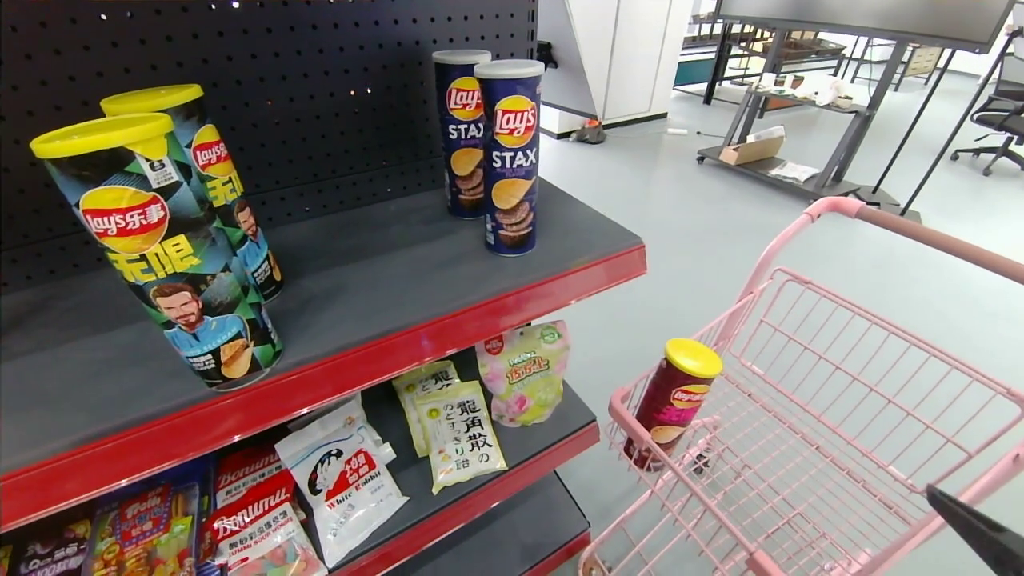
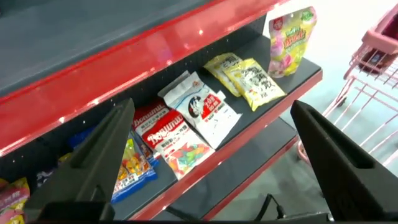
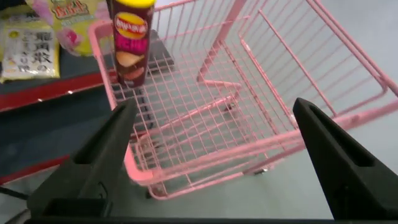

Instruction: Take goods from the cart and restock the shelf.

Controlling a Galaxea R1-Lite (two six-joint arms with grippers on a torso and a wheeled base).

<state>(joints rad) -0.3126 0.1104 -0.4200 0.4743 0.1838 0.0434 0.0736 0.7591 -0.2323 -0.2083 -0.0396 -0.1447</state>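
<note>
A maroon chip can with a yellow lid (image 1: pixel 674 398) stands upright in the near-left corner of the pink wire cart (image 1: pixel 808 416). On the grey top shelf (image 1: pixel 384 272) stand two green-and-black chip cans with yellow lids (image 1: pixel 172 248) at the left and two dark blue cans (image 1: pixel 500 152) at the right. My right gripper (image 3: pixel 214 155) hovers open above the cart, with the maroon can (image 3: pixel 132 42) some way ahead of it. One right fingertip (image 1: pixel 972 528) shows low at the right of the head view. My left gripper (image 2: pixel 214 162) is open with nothing between its fingers, in front of the lower shelf of snack bags (image 2: pixel 199 112).
The red-edged lower shelf (image 1: pixel 512 472) carries snack bags: a white one (image 1: pixel 344 480), yellow ones (image 1: pixel 452 432) and a green-pink one (image 1: pixel 524 372). A black pegboard (image 1: pixel 320 80) backs the shelving. Open grey floor lies beyond the cart, with metal racks (image 1: pixel 792 120) and an office chair (image 1: pixel 1000 128) far off.
</note>
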